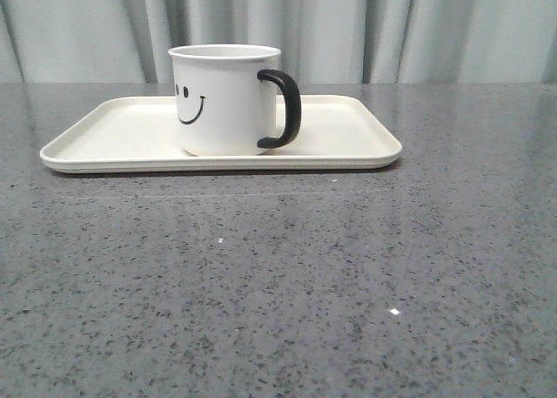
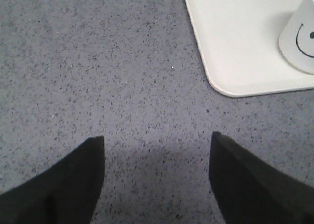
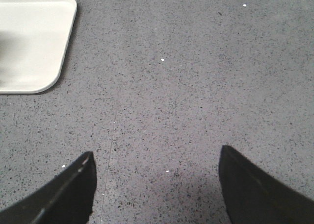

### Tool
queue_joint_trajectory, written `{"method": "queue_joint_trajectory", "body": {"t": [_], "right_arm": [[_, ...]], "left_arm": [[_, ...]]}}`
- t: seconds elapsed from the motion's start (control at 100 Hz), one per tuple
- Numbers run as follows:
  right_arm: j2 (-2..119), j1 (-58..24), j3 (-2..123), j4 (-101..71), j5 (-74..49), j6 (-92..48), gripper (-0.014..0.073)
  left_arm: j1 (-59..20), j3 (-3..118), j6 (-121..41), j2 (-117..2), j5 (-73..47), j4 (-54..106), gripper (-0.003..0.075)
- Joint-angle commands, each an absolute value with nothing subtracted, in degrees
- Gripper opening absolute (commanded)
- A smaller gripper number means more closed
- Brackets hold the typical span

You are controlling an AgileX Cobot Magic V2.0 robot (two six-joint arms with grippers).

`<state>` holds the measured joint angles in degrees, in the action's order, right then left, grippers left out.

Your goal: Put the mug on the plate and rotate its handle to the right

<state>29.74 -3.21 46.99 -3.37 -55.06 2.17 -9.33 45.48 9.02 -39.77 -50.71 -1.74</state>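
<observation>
The white mug [image 1: 222,100] with a black smiley face stands upright on the cream plate [image 1: 113,145], near its middle. Its black handle [image 1: 285,108] points to the right in the front view. The left wrist view catches the mug's [image 2: 300,35] lower side and a corner of the plate [image 2: 230,52]. My left gripper [image 2: 158,141] hangs open over bare table, apart from that corner. The right wrist view shows another plate corner [image 3: 34,42]. My right gripper [image 3: 156,158] is open too, with only table between its fingers. Neither gripper appears in the front view.
The grey speckled table [image 1: 278,285] spreads wide in front of the plate. A pale curtain [image 1: 392,23] hangs behind the table's far edge.
</observation>
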Motion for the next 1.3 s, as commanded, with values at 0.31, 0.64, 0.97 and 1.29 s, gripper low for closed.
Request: {"method": "queue_joint_trajectory", "body": {"t": [0.31, 0.64, 0.97, 1.29], "right_arm": [[30.5, -3.3, 48.8, -3.1, -50.4, 2.0, 0.0531], [33.2, -3.3, 48.8, -16.6, -46.8, -7.9, 0.0531], [46.0, -3.8, 53.1, -34.1, -45.7, -20.4, 0.0531], [61.7, -14.2, 66.3, -32.9, -45.4, -20.8, 0.0531]], "left_arm": [[-9.3, 39.3, 9.4, -27.4, -46.7, -1.5, 0.0452], [-9.3, 39.3, 9.4, -27.4, -46.6, -1.5, 0.0449], [-9.3, 39.3, 9.4, -27.4, -46.6, -1.5, 0.0438], [-9.4, 39.3, 9.4, -27.4, -46.6, -1.5, 0.0438]]}}
